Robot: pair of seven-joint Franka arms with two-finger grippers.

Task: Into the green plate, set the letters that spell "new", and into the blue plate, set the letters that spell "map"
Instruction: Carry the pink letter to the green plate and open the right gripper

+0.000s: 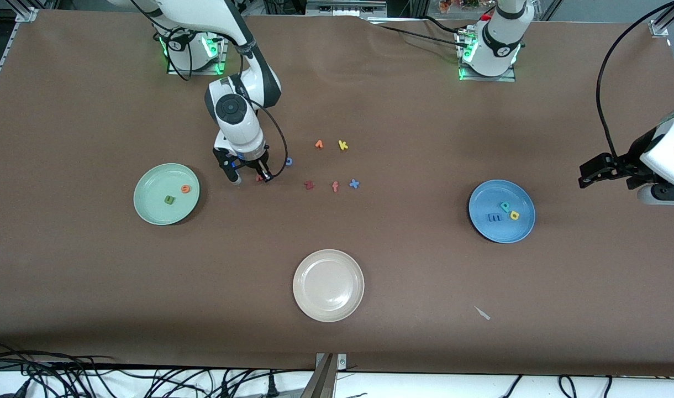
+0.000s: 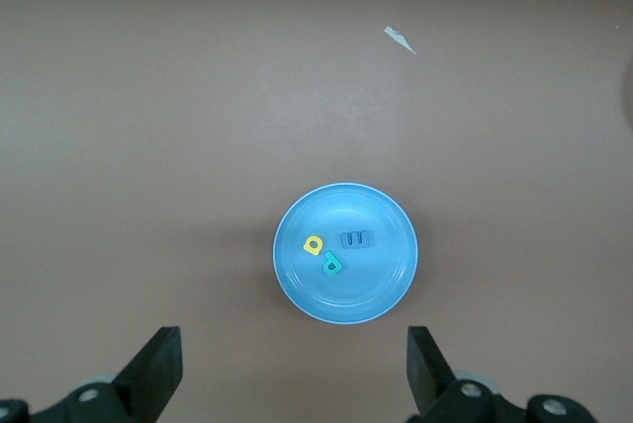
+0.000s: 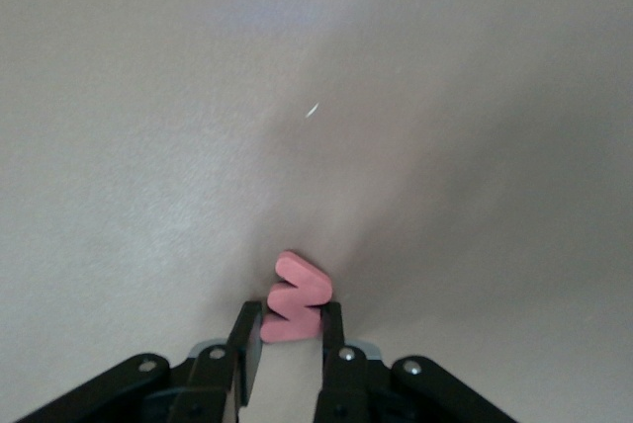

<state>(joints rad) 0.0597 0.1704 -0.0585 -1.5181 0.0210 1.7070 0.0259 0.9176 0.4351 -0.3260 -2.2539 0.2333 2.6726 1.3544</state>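
The right hand point(image 3: 289, 344) is down at the table point(image 1: 403, 287), clenched on the salmon-pink w point(image 3: 294, 298): in the right wrist view its two fingers point(image 3: 243, 344) pinch the lower end of the letter, most of which sticks out past the fingertips. In the front view the w point(image 1: 259, 178) shows only as a small reddish speck at the fingertips. The green plate point(image 1: 149, 213) lies just beside this hand, toward the right arm's end of the table, and holds the green n point(image 1: 169, 199) and the orange e point(image 1: 185, 189).

The left hand point(image 2: 292, 374) waits in the air near the left arm's end of the table, released, jaws spread wide and holding nothing. Its wrist view looks down on the blue plate point(image 2: 381, 295) with the yellow a point(image 2: 313, 244), the teal-green p point(image 2: 331, 264) and the blue m point(image 2: 357, 239) in it, and on a small white scrap point(image 2: 400, 39) on the table.

Only the front view shows the loose letters lying toward the table's middle from the right hand: an orange letter point(image 1: 319, 144), the yellow k point(image 1: 343, 145), the dark red z point(image 1: 309, 184), the salmon f point(image 1: 335, 187), the blue x point(image 1: 354, 183) and a small blue letter point(image 1: 289, 161) close by the hand. The cream-beige plate point(image 1: 309, 307) sits nearer the front camera.
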